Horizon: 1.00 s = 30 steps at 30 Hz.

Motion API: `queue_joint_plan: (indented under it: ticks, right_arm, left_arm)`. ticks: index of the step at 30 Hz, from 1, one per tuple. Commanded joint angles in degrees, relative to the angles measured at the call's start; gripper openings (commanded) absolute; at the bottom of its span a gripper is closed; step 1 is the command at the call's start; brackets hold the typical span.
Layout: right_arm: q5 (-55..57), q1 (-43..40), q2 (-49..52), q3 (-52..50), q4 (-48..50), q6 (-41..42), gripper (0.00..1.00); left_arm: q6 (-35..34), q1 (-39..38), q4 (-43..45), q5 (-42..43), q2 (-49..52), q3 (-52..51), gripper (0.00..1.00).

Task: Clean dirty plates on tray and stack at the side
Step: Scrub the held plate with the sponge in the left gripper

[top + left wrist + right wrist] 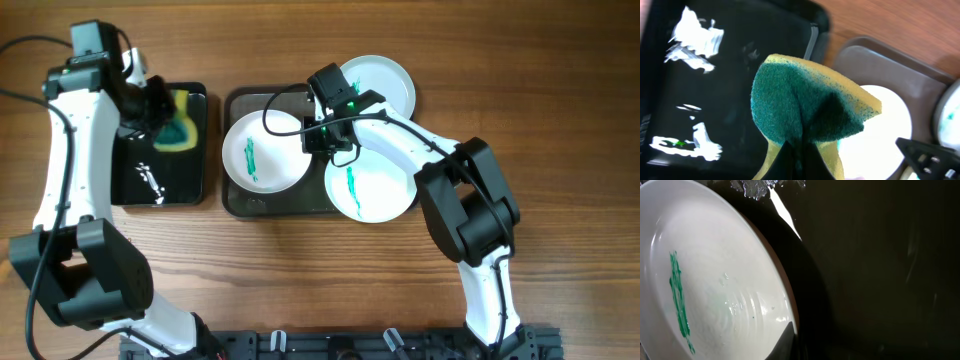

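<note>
Left gripper (799, 150) pinches the sponge (800, 100). Can't tell if the right gripper (318, 138) has a real grip, so the left plate (255, 170) might slip.

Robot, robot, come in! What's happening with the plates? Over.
Left gripper shut on sponge over black tray. Right gripper at left plate rim, grip unclear. Smears on left plate and front plate, both on grey tray. Nothing stacked.
</note>
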Motion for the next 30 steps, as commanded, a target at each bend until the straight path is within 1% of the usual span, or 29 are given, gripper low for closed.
queue_joint_plan:
  ticks: [1,7,11,15,17,22,25,30]
  right_arm:
    - [-1.68,-0.26,0.81,0.46,0.00,-0.50,0.04]
    - [-1.68,-0.44,0.81,0.46,-0.02,-0.17,0.04]
    - [-3.89,-1.55,0.81,0.44,-0.20,-0.15,0.04]
    - [-5.53,-2.43,0.98,0.13,-0.17,-0.20,0.04]
    - [-5.53,-2.47,1.03,-0.33,0.15,-0.20,0.04]
    - [-5.95,-2.47,1.03,-0.57,0.74,-0.15,0.04]
    - [-5.95,-2.47,1.05,-0.57,0.74,-0.20,0.04]
    - [-5.92,-2.47,1.05,-0.57,0.74,-0.22,0.05]
  left_arm:
    - [-2.23,-3.91,2.93,4.24,-0.66,-2.75,0.04]
    - [-6.99,-9.27,8.85,4.24,0.92,-8.79,0.04]
    - [-7.34,-12.61,13.29,4.00,3.32,-13.29,0.04]
    - [-10.54,-14.23,16.65,-0.44,5.73,-16.76,0.04]
    - [-10.78,-14.38,18.58,-0.92,7.21,-18.12,0.04]
    - [-10.10,-16.96,25.31,1.92,11.26,-20.96,0.04]
    - [-9.92,-19.78,27.08,3.13,13.14,-21.24,0.04]
    - [-9.92,-24.09,28.20,10.84,13.62,-21.24,0.04]
